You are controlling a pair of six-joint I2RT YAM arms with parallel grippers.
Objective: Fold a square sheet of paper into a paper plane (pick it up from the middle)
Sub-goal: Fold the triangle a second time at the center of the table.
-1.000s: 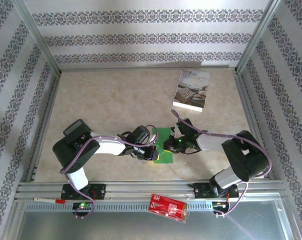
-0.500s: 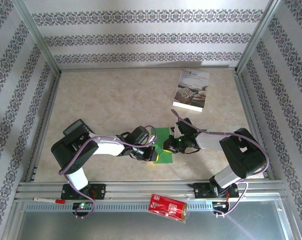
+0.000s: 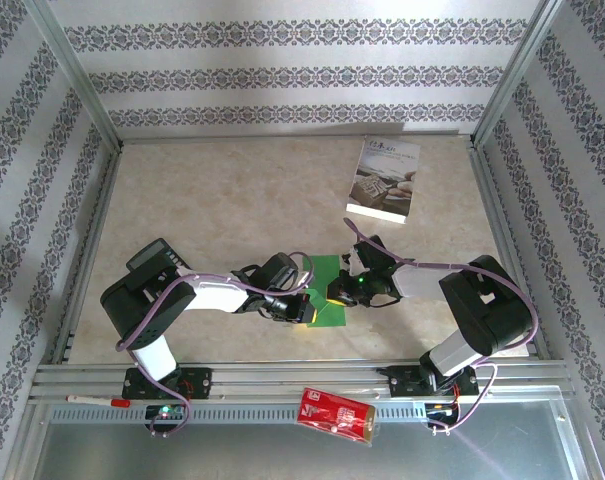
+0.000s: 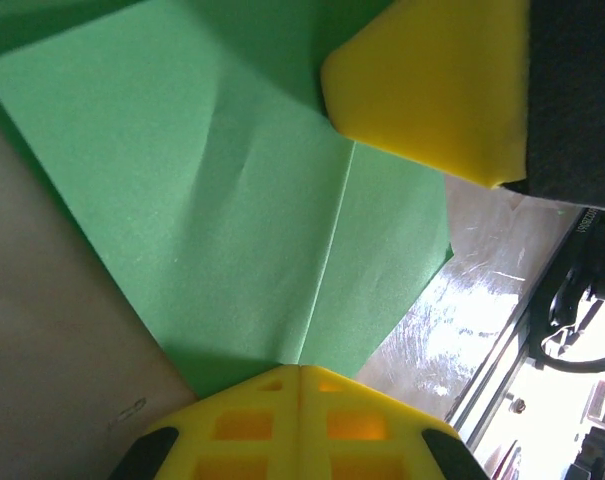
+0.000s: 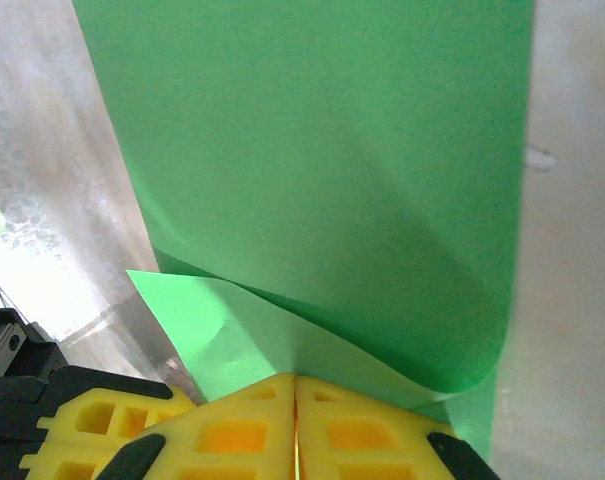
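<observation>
1. Table [image 3: 232,200]: a beige work surface. The white booklet [image 3: 384,180] lies at 1 o'clock, well apart from the work.

2. Arms: the left arm [image 3: 212,292] reaches in from 9 o'clock and the right arm [image 3: 432,282] from 3 o'clock. They meet near the 6 o'clock edge of the table.

3. Square sheet of paper [image 3: 327,268]: it lies on the table between the two wrists at 6 o'clock. From above it reads as a narrow green strip, slimmer than the booklet.

4. Red packet [image 3: 334,413]: it rests on the metal rail at 6 o'clock, outside the work area.

5. Left gripper [image 4: 300,372]: the jaws are closed tight. The sheet's edges converge into the tips, so it appears pinched there. A straight line [image 4: 327,260] runs up the paper toward 12 o'clock (crease or flap edge, cannot tell which).

6. Right gripper [image 5: 296,380]: the jaws are slightly open, with the tips at a raised flap [image 5: 232,330] that curls over the flat layer.

7. Progress (judgement): early stage. At least one lengthwise fold appears started, and one flap is turned partway over. No pointed dart shape is present yet. That flap is not yet pressed flat, and the nose corners and the wings are not yet folded.
</observation>
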